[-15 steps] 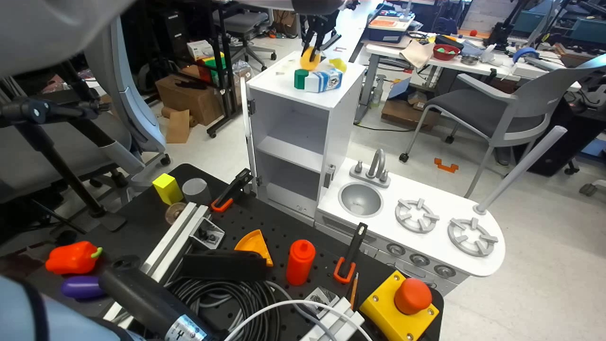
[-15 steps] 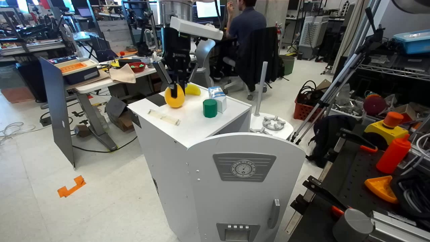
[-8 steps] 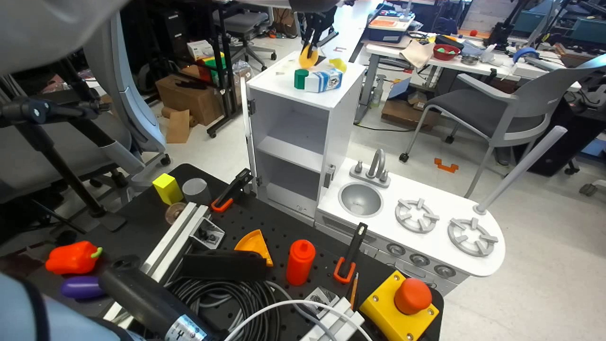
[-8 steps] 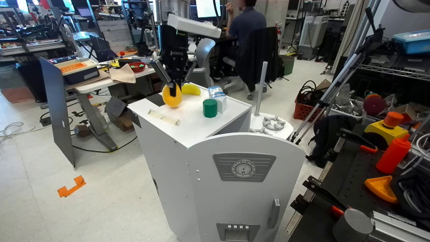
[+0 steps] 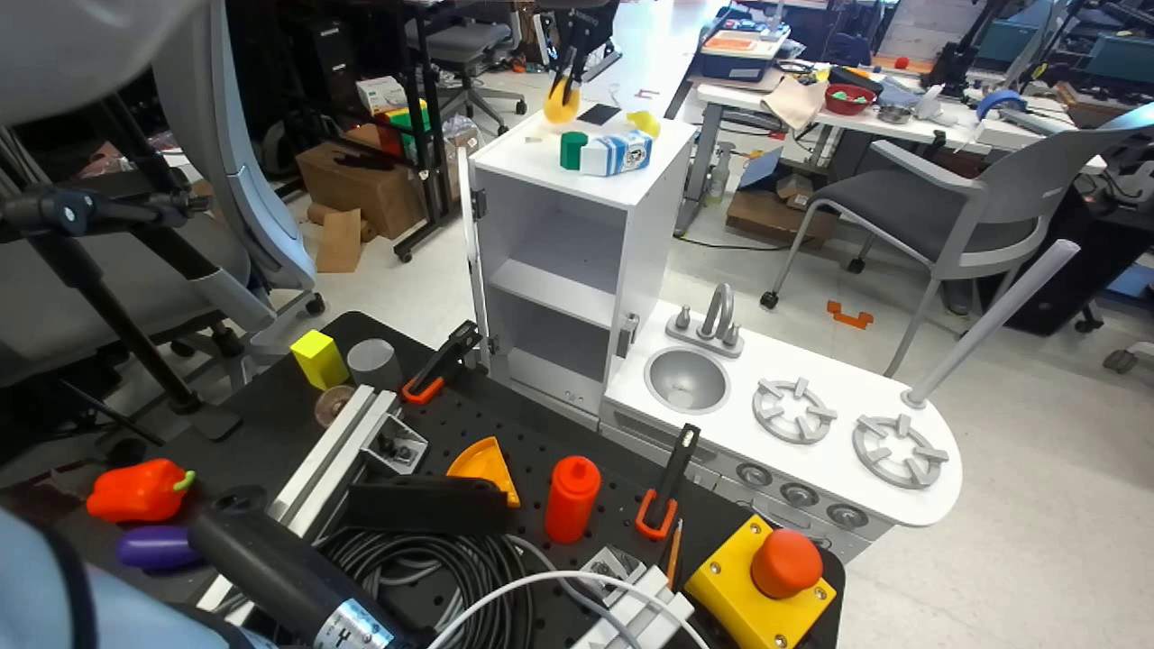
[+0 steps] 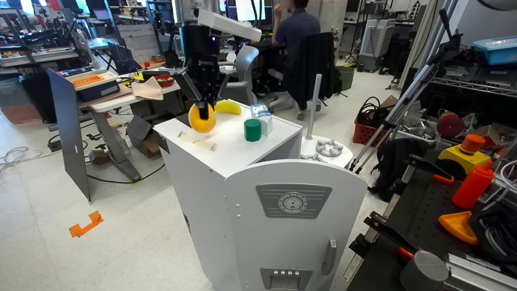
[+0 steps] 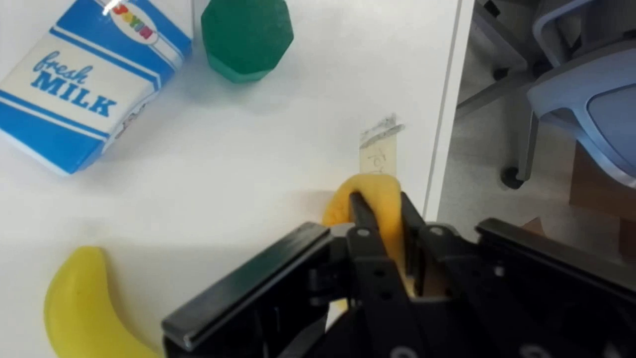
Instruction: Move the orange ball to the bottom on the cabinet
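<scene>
The orange ball (image 6: 196, 121) is held by my gripper (image 6: 204, 111) over the top of the cabinet (image 6: 230, 157), close to its surface. I cannot tell if the ball touches the top. The ball also shows in an exterior view (image 5: 559, 110). In the wrist view the gripper (image 7: 381, 205) is shut on the ball (image 7: 380, 185), which bulges between and around the fingers near the cabinet's edge. In an exterior view the cabinet's front is open, with an upper compartment, a middle shelf (image 5: 559, 290) and a lower compartment (image 5: 561, 338).
On the cabinet top are a milk carton (image 7: 84, 84), a green block (image 7: 246, 37) and a yellow banana (image 7: 87, 308). The cabinet door (image 6: 291, 238) stands swung open. A sink and burner counter (image 5: 766, 351) adjoins. A black table (image 5: 541, 433) with clamps and toys stands in front.
My gripper has moved with the ball to the left in both exterior views, away from the banana. A dark patch on the cabinet top is now uncovered. The other objects have not moved.
</scene>
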Motion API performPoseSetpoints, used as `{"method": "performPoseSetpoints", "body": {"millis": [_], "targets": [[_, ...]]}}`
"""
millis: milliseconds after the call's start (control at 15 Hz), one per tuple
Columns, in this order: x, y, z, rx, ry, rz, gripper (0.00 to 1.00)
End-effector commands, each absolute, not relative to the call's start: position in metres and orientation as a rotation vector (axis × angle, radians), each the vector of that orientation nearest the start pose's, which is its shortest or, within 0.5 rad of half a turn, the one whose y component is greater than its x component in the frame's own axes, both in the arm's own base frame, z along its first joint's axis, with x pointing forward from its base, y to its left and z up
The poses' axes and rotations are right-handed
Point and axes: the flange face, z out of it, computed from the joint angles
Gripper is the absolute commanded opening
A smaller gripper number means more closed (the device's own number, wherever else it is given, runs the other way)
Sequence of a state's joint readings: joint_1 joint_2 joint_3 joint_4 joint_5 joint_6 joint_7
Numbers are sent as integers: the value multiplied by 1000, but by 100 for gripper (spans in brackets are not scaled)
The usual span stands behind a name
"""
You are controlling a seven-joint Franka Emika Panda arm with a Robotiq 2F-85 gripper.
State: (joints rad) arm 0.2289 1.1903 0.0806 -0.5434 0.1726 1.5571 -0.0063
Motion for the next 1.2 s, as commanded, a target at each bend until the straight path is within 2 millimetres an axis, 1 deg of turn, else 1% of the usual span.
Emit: {"method": "performPoseSetpoints", "body": {"millis": [0, 333, 600, 867, 1133], "targets": [[741, 227, 290, -2852, -486, 383, 4], [724, 221, 296, -2810, -593, 551, 4], [708, 215, 293, -2777, -635, 730, 4], [698, 213, 280, -2766, -626, 856, 4], [695, 215, 263, -2773, -602, 899, 4]]}}
